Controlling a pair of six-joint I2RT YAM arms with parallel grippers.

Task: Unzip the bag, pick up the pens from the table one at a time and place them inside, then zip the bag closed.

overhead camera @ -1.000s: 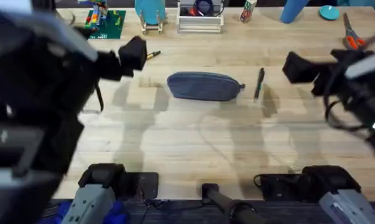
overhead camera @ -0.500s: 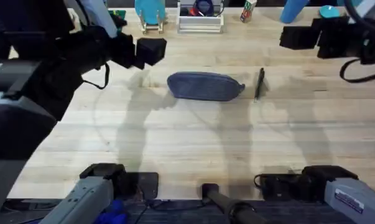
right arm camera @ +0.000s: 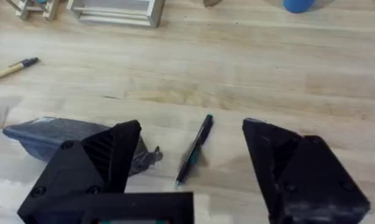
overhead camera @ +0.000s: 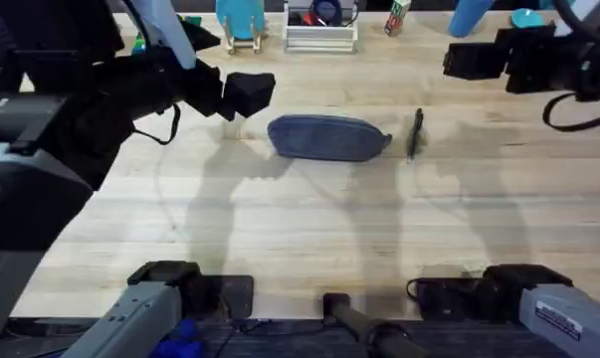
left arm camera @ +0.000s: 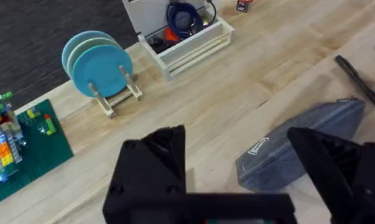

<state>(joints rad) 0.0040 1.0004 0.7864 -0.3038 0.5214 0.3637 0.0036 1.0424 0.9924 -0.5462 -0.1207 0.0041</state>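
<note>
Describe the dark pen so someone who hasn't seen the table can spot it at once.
Start at the light wooden butcher-block table and find the grey-blue fabric pencil pouch near its middle. Just off the pouch's zipper-pull end, apart from it, lies a slim black-green pen. The other pen, a yellow-tan one with a dark tip, lies beyond the pouch's opposite end.

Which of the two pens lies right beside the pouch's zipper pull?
The dark pen, just off the pouch end with the pull. The yellow pen lies apart, beyond the pouch's other end.
</note>
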